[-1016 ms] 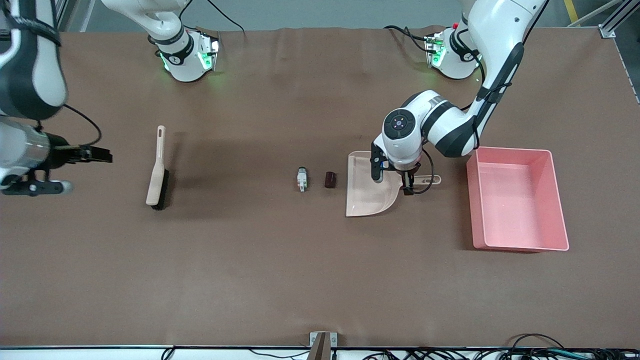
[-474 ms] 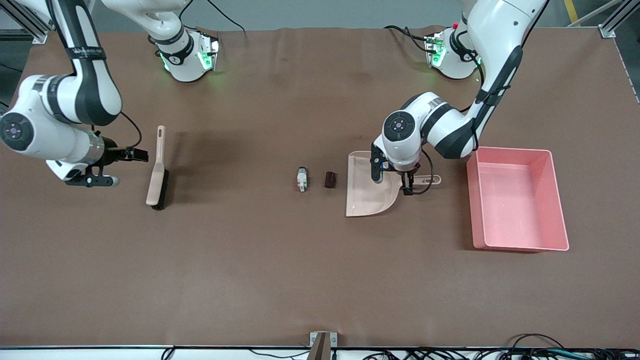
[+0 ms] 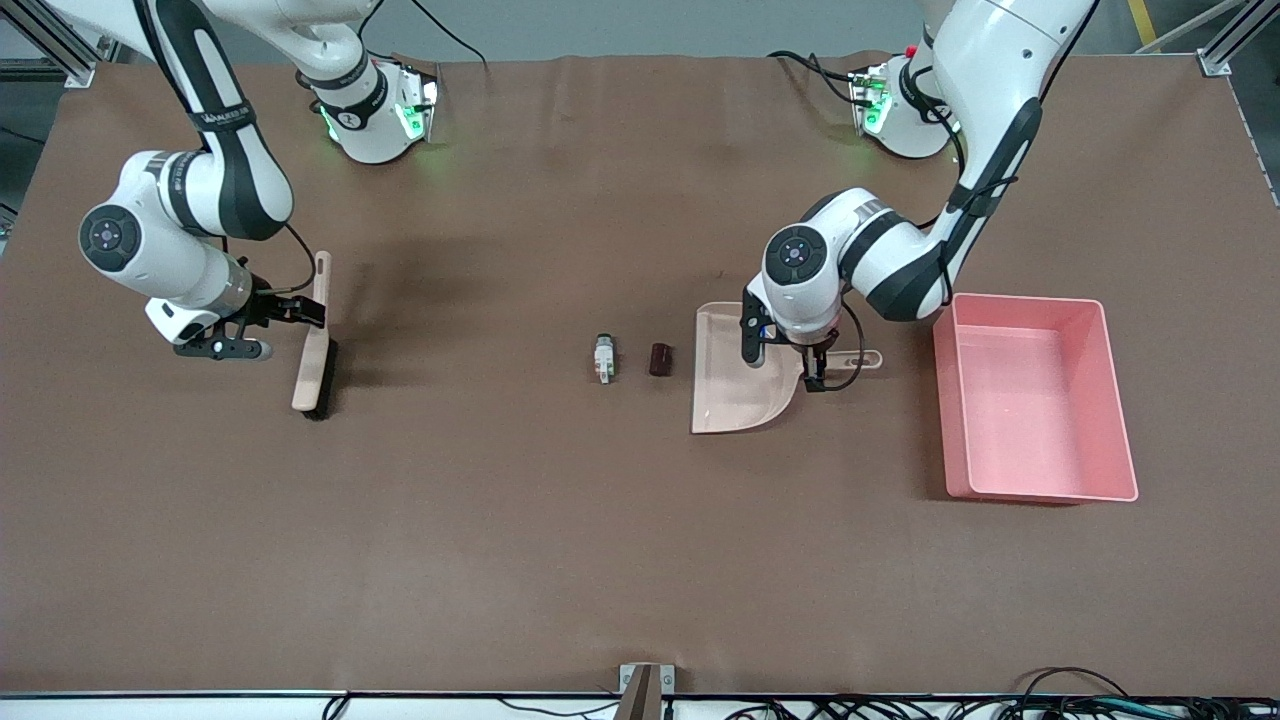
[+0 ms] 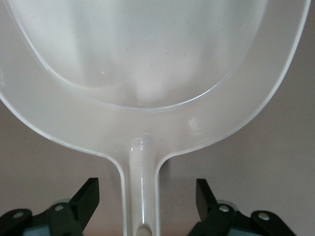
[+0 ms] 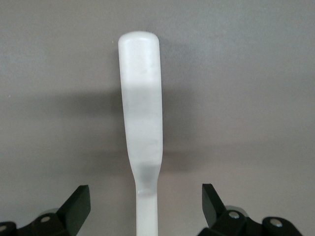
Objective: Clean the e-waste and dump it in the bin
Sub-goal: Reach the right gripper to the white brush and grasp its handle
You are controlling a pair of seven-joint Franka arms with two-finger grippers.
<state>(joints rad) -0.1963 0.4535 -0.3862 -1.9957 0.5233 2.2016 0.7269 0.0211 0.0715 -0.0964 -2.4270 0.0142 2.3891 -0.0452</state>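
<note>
The e-waste is two small pieces on the brown table: a grey-white cylindrical part (image 3: pixel 603 358) and a dark maroon stub (image 3: pixel 660 358), lying just off the open edge of the beige dustpan (image 3: pixel 735 390). My left gripper (image 3: pixel 815 366) is low over the dustpan's handle (image 4: pixel 142 182). It is open, a finger on each side of the handle with gaps on both sides. My right gripper (image 3: pixel 300 312) is open over the handle (image 5: pixel 141 98) of the long beige brush (image 3: pixel 315 350), straddling it without contact. The pink bin (image 3: pixel 1035 400) stands toward the left arm's end.
The dustpan (image 4: pixel 147 73) lies between the e-waste and the bin. The brush lies toward the right arm's end, well apart from the pieces. Both arm bases stand along the table's edge farthest from the front camera.
The right arm has swung in from the table's end until its gripper is over the brush handle. The left arm has barely moved.
</note>
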